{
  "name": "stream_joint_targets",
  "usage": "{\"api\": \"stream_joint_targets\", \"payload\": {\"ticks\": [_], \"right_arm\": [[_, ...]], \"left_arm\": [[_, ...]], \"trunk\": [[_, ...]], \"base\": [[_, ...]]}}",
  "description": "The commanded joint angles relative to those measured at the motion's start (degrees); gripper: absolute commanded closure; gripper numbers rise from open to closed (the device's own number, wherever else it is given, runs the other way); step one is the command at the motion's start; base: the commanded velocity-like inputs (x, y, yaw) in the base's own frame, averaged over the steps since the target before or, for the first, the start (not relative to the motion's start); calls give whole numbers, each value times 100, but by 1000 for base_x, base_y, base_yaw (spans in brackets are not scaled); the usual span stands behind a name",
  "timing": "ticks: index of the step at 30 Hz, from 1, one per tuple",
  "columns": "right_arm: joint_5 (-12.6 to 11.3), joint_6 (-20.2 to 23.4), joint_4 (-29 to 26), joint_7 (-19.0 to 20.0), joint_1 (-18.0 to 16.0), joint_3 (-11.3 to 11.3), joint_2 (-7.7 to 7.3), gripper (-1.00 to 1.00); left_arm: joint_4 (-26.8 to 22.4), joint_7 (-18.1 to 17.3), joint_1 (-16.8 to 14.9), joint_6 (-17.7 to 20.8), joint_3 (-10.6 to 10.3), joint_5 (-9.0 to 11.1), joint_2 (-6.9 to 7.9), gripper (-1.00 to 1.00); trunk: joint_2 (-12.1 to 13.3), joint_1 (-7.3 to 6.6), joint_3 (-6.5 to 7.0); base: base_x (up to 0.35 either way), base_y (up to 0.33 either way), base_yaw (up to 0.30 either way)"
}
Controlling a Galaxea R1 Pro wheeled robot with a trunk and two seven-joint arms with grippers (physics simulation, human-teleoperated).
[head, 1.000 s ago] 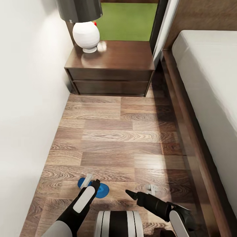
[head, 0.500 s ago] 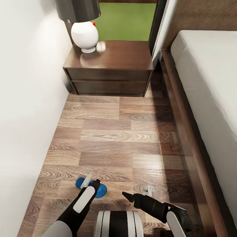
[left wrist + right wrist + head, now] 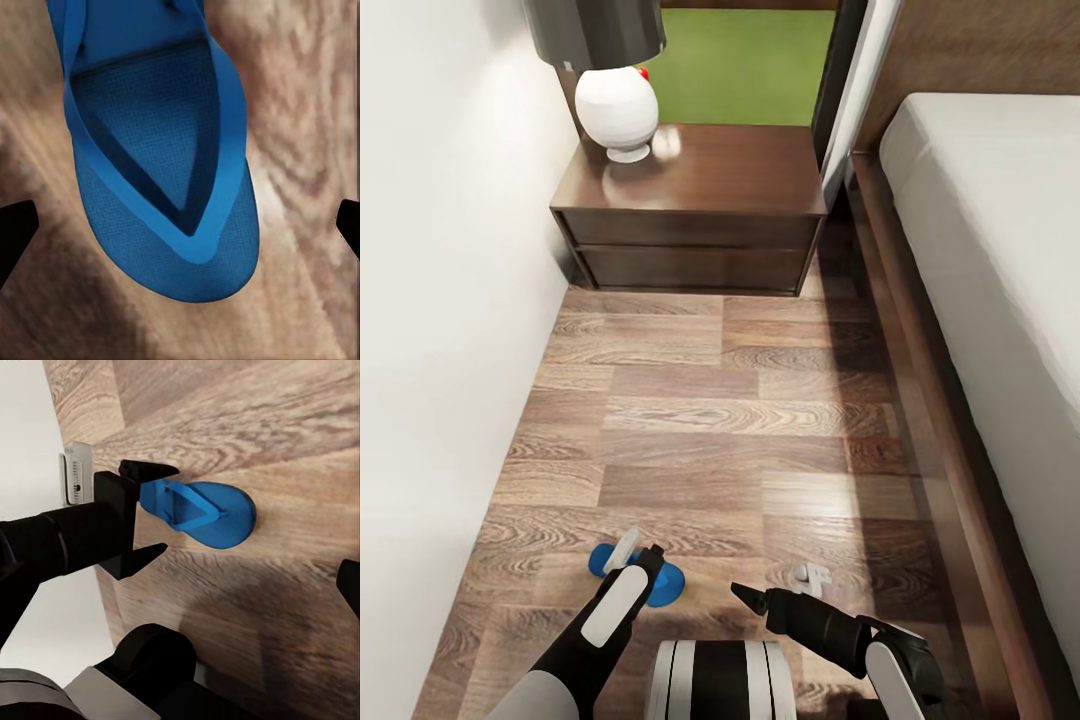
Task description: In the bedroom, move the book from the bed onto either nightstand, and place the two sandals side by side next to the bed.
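Wood-plank floor (image 3: pixel 740 420) beside bed (image 3: pixel 1000 250) | blue sandal (image 3: pixel 161 161) lain flat, straddled by spread left end effector (image 3: pixel 139 521) | right end effector (image 3: pixel 745 597): open, holding nothing

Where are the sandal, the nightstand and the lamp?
sandal (image 3: pixel 161 172): left wrist view, on its footbed.
nightstand (image 3: pixel 700 170): head view, on its top surface.
lamp (image 3: pixel 617 108): head view, on its round white base.

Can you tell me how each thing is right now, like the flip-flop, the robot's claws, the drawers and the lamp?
Bright blue flat flip-flop: lying flat on the wood floor, strap side up, not gripped.
Left claw: open, fingers on either side of the flip-flop's heel end.
Right claw: open, holding nothing.
Dark brown wooden nightstand: both drawers closed.
White round-based lamp with grey shade: upright on the nightstand.
Grey-sheeted bed: bare where it shows.
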Motion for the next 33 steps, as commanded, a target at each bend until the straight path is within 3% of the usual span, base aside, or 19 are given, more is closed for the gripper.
{"api": "stream_joint_targets", "payload": {"ticks": [1,33], "right_arm": [[-1,20,2,9,-2,1,-2,-100],[8,18,129,9,-2,24,-2,-100]], "left_arm": [[-6,23,-3,-35,-18,47,4,-100],[-6,23,-3,-35,-27,46,0,-100]], "trunk": [[-1,0,-3],[-1,0,-3]], "base": [[32,0,0],[10,0,0]]}}
